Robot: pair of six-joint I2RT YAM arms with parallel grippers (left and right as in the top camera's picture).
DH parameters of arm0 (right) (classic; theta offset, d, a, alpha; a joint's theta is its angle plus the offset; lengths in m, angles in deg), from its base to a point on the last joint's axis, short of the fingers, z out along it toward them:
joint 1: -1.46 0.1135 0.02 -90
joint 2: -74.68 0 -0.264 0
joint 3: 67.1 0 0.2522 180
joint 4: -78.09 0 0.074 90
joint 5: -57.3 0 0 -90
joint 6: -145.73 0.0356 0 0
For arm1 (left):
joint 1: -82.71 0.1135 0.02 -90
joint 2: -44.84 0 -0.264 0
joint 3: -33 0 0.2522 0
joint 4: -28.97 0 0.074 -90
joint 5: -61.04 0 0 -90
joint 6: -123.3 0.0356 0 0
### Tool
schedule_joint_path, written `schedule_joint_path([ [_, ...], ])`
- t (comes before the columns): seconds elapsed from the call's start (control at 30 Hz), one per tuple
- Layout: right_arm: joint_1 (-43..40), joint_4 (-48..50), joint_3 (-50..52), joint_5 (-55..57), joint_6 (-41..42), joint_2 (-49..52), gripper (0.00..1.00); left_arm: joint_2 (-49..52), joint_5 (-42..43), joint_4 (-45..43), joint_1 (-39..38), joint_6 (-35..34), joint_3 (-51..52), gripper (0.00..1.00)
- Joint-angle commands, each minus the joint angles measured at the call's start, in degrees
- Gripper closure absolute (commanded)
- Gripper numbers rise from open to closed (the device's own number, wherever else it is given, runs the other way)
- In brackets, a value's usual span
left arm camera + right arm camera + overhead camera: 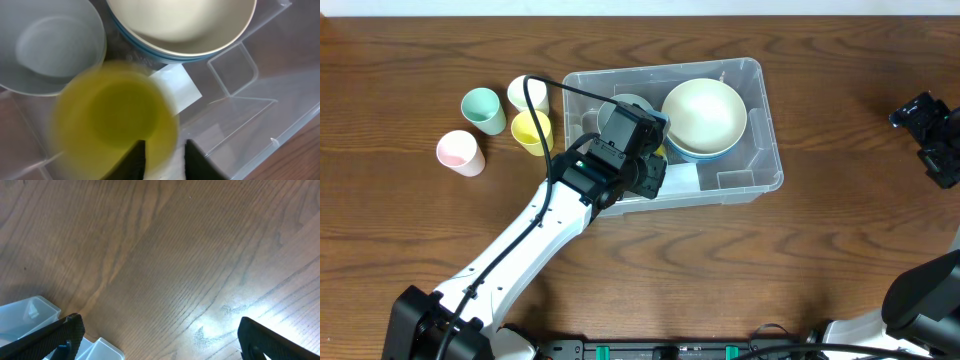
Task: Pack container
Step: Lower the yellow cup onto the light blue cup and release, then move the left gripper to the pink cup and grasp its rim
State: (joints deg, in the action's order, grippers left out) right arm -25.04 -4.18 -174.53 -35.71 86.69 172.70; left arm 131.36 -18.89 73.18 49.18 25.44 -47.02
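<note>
Jaws first: my left gripper [164, 150] is parted, with the rim of a lime cup [112, 120] sitting in the gap, one finger inside the cup and one outside. The gap is wider than the cup wall, so it doesn't look pinched to me. The cup is all smeared in my left wrist cam, so I can't tell if it touches the floor below.

From overhead, the container [745, 178] sits near the middle of the table [770, 280], a bit toward 12 o'clock, and my left arm reaches in over its 6 o'clock side. Inside, a cream bowl [705, 112] is nested in a blue bowl [700, 155] at the 3 o'clock end. A grey bowl [50, 45] is at 10 o'clock from the lime cup, close beside it. A white label [175, 87] lies on the container floor at 4 o'clock from the cup.

Outside, at the container's 9 o'clock, four more cups stand in a loose bunch: mint cup [483, 110], pink cup [460, 152], yellow cup [532, 132] and white cup [517, 95]. The yellow and white ones are just beside the container wall.

My right gripper [159, 325] is way off at 3 o'clock, well apart from everything. It's spread wide over bare wood with nothing in it.
</note>
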Motion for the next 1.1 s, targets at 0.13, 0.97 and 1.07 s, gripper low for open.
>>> schedule_joint_path([
  [0.13,-0.5,-0.1,-0.1,0.2,-0.4,-0.4,0.01,0.0,-0.7,0.1,0.0,0.6,-0.4,0.67],
  [0.97,-0.5,-0.1,-0.1,0.2,-0.4,-0.4,0.01,-1.9,-15.5,16.0,31.5,3.3,-15.3,0.54],
  [1.07,-0.5,-0.1,-0.1,0.2,-0.4,-0.4,0.01,0.8,-15.5,16.5,34.3,1.8,-15.2,0.54],
])
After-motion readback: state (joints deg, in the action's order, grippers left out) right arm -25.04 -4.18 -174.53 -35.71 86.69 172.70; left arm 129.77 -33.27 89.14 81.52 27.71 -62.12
